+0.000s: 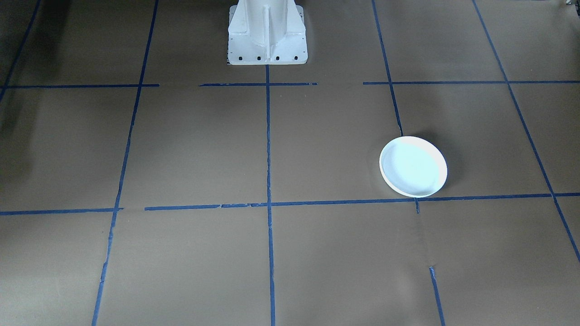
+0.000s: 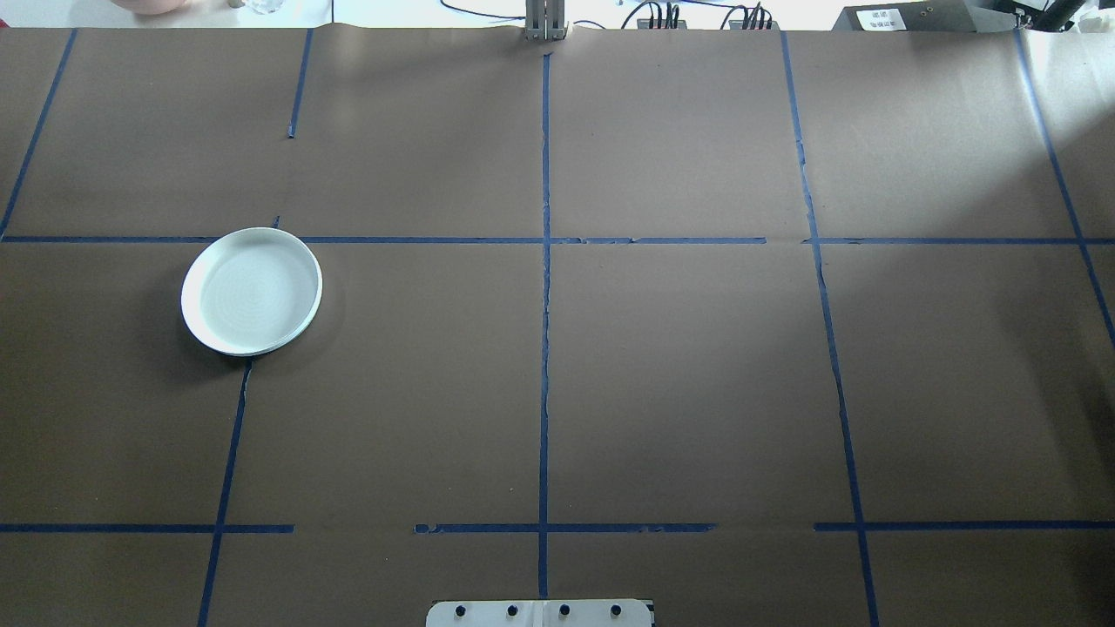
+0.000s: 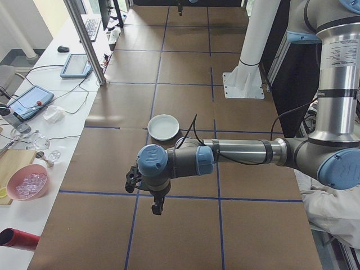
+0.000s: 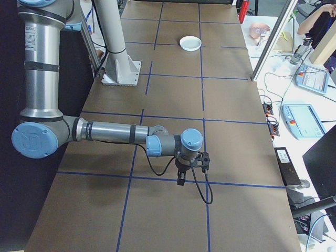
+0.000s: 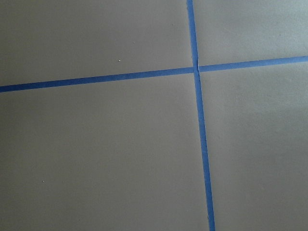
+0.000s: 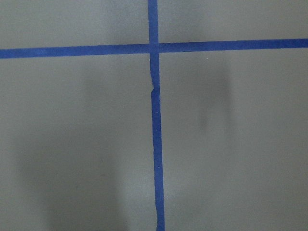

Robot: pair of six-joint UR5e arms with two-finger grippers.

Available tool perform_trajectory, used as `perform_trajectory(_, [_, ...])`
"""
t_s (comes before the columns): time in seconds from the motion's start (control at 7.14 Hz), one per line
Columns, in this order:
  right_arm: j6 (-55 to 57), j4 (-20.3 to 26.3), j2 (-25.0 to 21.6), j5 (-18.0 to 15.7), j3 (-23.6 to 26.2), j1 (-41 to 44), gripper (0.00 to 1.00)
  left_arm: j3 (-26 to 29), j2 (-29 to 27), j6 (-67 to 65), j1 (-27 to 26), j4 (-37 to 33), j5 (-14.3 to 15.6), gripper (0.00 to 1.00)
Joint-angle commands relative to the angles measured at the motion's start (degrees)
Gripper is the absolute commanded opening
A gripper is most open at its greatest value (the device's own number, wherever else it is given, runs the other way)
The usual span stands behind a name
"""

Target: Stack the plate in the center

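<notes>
Brown table, blue tape grid, one pale plate

Robotics lab: tape-gridded table, teach pendants, cabling.

My left gripper and right gripper show only in the side views, too small to judge; both wrist views miss them.

Both arms outstretched, end effectors pointing down
</notes>
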Motion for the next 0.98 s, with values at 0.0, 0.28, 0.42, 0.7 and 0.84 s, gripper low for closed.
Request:
perform_trajectory(0.0, [0.0,0.0,-0.01,0.0,0.0,0.0,1.0,0.07,0.01,0.02,-0.07,-0.06,0.0,1.0])
perform_trajectory(0.28, [0.0,0.0,-0.01,0.0,0.0,0.0,1.0,-0.02,0.01,0.02,-0.07,-0.06,0.0,1.0])
perform_trajectory(0.42, [0.0,0.0,-0.01,0.0,0.0,0.0,1.0,0.07,0.09,-0.07,-0.07,-0.06,0.09,1.0])
perform_trajectory(0.7, [0.0,0.0,-0.01,0.0,0.0,0.0,1.0,0.07,0.09,0.02,-0.86,-0.06,0.09,1.0])
perform_trajectory(0.84, [0.0,0.0,-0.01,0.0,0.0,0.0,1.0,0.07,0.09,0.02,-0.95,-0.06,0.09,1.0])
